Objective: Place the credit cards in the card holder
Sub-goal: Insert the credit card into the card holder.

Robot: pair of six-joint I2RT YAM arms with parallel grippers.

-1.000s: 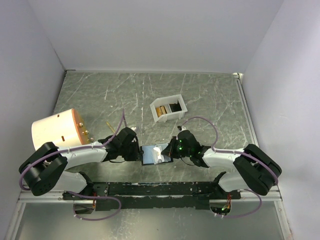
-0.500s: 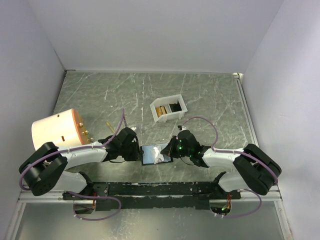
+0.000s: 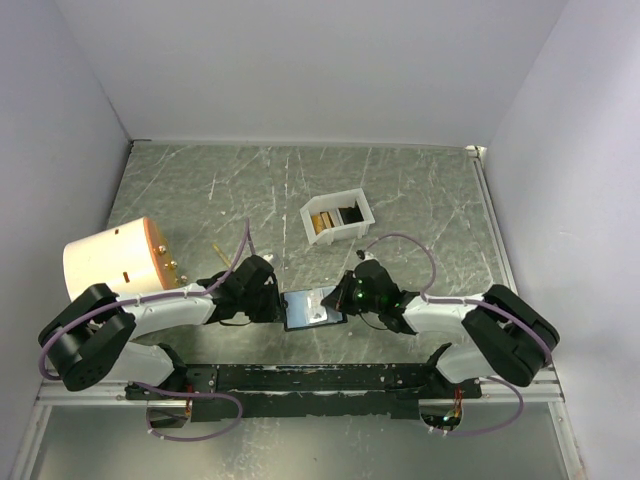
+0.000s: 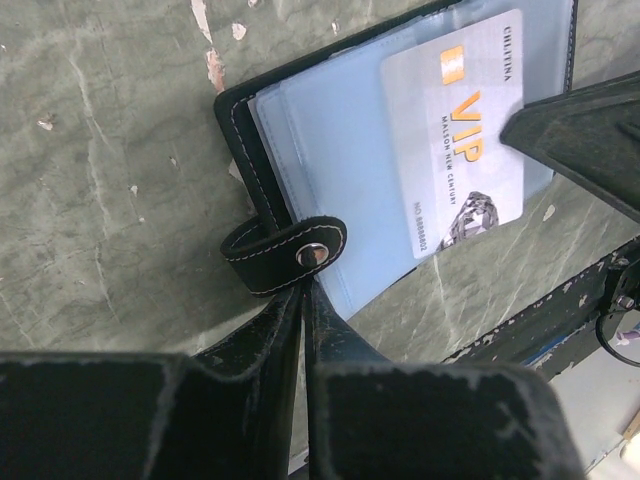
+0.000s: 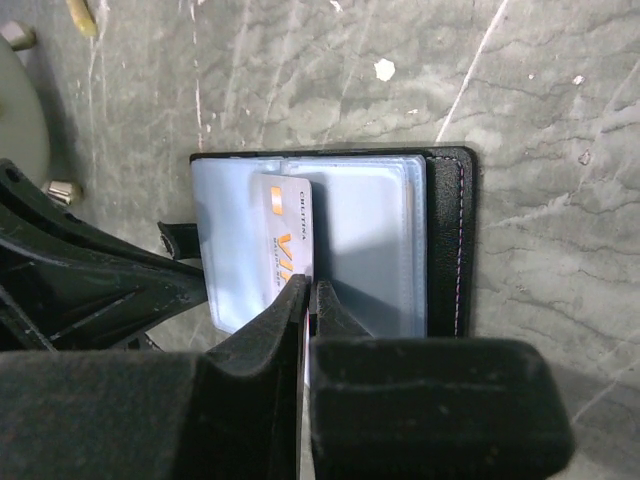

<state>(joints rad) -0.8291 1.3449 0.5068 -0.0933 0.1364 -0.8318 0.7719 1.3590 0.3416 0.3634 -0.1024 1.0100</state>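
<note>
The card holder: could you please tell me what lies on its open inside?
A silver VIP card lies on the card holder's pale blue sleeves, pinched by the right gripper. Anything beneath it is covered.

The card holder [image 3: 298, 312] lies between left tool [image 3: 278, 305] and right tool [image 3: 335, 300], a card [image 4: 455, 130] on it, box [image 3: 345, 233] behind.

Top view high, looking down; both wrist views close, sharing card holder [image 4: 320, 130].
</note>
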